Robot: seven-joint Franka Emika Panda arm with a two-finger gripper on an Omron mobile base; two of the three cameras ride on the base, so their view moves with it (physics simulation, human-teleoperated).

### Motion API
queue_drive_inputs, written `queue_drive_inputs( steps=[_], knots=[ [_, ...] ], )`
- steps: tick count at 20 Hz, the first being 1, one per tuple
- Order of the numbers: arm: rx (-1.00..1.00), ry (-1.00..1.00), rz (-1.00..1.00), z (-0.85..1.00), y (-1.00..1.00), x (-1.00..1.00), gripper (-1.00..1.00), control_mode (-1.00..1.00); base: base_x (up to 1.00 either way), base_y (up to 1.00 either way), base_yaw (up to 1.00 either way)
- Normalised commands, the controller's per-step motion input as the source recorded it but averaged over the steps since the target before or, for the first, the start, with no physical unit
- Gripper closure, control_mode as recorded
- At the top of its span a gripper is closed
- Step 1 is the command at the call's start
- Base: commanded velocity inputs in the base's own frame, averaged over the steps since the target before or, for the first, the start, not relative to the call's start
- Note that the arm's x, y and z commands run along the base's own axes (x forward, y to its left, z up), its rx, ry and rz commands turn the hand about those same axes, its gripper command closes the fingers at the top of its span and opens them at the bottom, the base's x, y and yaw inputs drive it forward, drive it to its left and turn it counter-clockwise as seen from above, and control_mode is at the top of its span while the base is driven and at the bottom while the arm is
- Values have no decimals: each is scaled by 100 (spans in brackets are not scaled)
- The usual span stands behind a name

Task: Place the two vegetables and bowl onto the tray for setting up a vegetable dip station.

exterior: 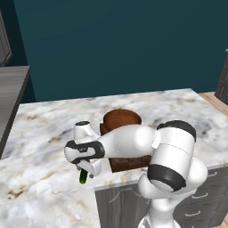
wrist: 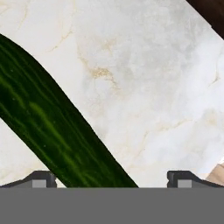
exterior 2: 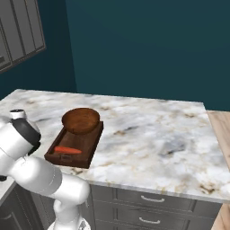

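Observation:
The dark green cucumber (wrist: pixel 52 127) lies flat on the marble counter, running diagonally close under the hand view. My gripper (wrist: pixel 111 180) is open and straddles it, the cucumber nearer the left fingertip (wrist: pixel 41 178). From the left base view the gripper (exterior: pixel 87 170) points down at the counter's front edge, with the cucumber's end (exterior: pixel 83 177) poking out below it. The dark wooden tray (exterior 2: pixel 90 150) holds the red-orange carrot stick (exterior 2: pixel 67 150) at its near end. The brown bowl (exterior 2: pixel 81 120) sits on its far end. My arm hides much of the tray (exterior: pixel 129 164) in front of the bowl (exterior: pixel 121 119).
The counter's front edge (exterior: pixel 49 189) runs just below the cucumber, with grey drawers (exterior 2: pixel 148 206) under it. A corner of the tray (wrist: pixel 210 11) lies to the hand's upper right. A grey side counter (exterior: pixel 11 93) stands at the left, and open marble (exterior 2: pixel 157 134) spreads right of the tray.

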Motion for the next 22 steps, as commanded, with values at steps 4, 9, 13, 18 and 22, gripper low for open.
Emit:
queue_drive_inputs(
  steps=[4, 9, 13, 18, 22],
  knots=[
    [-3, 0, 0, -15, 0, 7, -100, -100, 0, 0, 0],
    [-1, 1, 0, -7, 0, 2, 100, -100, 0, 0, 0],
    [0, 1, 4, 15, -6, -2, 100, -100, 0, 0, 0],
    [0, 0, 3, 26, -3, -12, 100, -100, 0, 0, 0],
    [0, -2, 6, 32, -9, -21, 100, -100, 0, 0, 0]
  ],
)
